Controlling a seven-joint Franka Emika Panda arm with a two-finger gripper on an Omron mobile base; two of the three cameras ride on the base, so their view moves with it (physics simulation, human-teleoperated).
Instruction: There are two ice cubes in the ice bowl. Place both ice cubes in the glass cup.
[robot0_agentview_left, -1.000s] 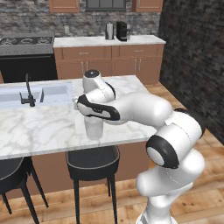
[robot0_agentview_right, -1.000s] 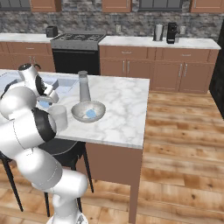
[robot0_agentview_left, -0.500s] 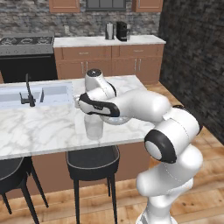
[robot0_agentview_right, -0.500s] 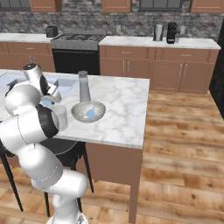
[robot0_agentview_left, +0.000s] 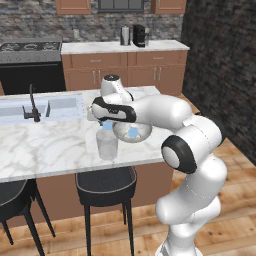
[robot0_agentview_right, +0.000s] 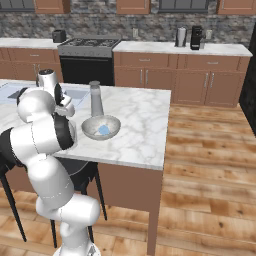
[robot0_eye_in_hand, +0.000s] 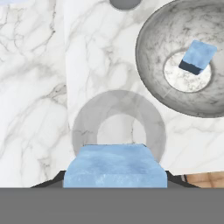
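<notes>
While positioned over the table (robot0_agentview_left: 45, 150), keep the arm steady and the wrist vertical; avoid any sideways drift toward the tall grey bottle (robot0_agentview_right: 95, 99) standing just behind the ice bowl (robot0_eye_in_hand: 153, 70)

Treat the ice bowl, beside the glass cup (robot0_agentview_left: 107, 145) on the marble, as a keep-out zone for now: holds the second ice cube (robot0_eye_in_hand: 197, 57) at its centre, to be fetched only after this release

Centre over the glass cup before letting go; in the hand view the rim appears as a ring directly ahead of the fingertips, with the held block overlapping its near edge, so a slight advance toward the ring's centre is judged advisable

Lower until the load sits just above the rim, to prevent a bounce off the glass

Note end effector (robot0_agentview_left: 106, 124) state: clamped on the first ice cube (robot0_eye_in_hand: 114, 166), above the cup

Open gently, then lift straight up
</notes>
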